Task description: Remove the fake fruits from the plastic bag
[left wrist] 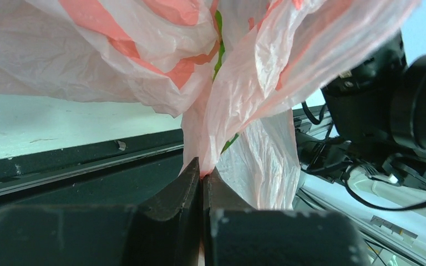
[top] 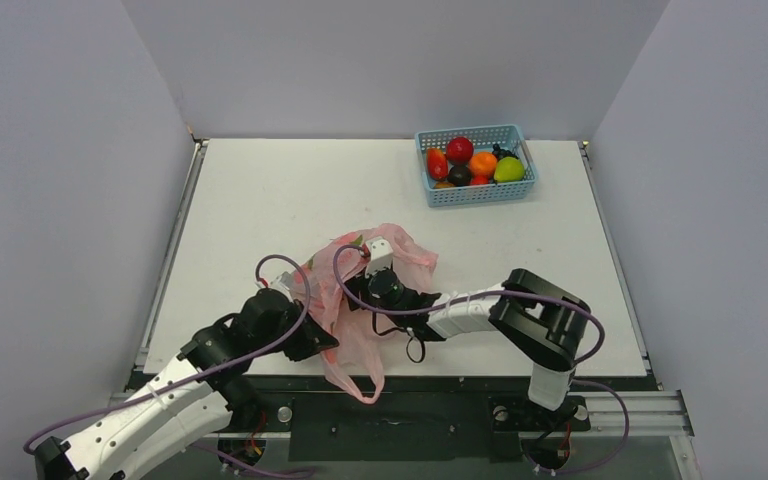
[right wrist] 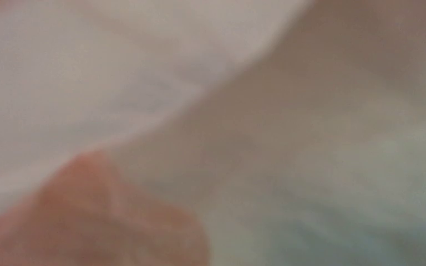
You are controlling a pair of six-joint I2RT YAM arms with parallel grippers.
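Note:
The pink translucent plastic bag (top: 345,300) lies crumpled near the table's front middle, one loop handle hanging over the front edge. My left gripper (left wrist: 204,169) is shut on a pinched fold of the bag (left wrist: 244,111) at its near-left side. It also shows in the top view (top: 312,335). My right gripper (top: 380,262) is pushed into the bag from the right. Its fingers are hidden by plastic, and the right wrist view shows only blurred pink film (right wrist: 144,83). No fruit shows inside the bag.
A light blue mesh basket (top: 480,193) stands at the back right. It holds several fruits, among them a yellow-green one (top: 508,169), a dark round one (top: 459,174), a red one and an orange one. Grey walls enclose the table.

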